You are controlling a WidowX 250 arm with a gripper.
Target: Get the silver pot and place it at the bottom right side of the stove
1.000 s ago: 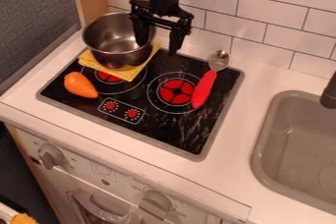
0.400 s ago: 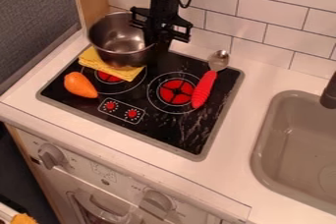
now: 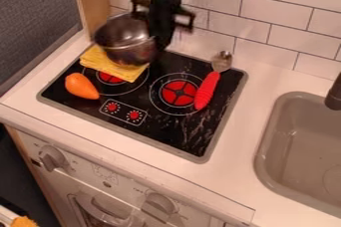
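The gripper (image 3: 160, 42) is at the back of the stove, shut on the right side of the silver pot's rim. Slightly tilted, the silver pot (image 3: 128, 53) hangs over the stove's back left part, above a folded yellow cloth (image 3: 106, 65) that lies partly over the left burner. At the front right, the black stove (image 3: 178, 132) has its bare surface showing, with whitish smears.
An orange carrot-like toy (image 3: 81, 86) lies on the stove's left side. A red-handled spoon (image 3: 207, 90) lies along the right burner. The sink (image 3: 265, 146) is at right, the tiled wall (image 3: 256, 29) behind.
The gripper has gone from open, one finger inside the pot, to shut on its rim. The pot has moved right and tilted, uncovering more of the yellow cloth, which stays on the stove.
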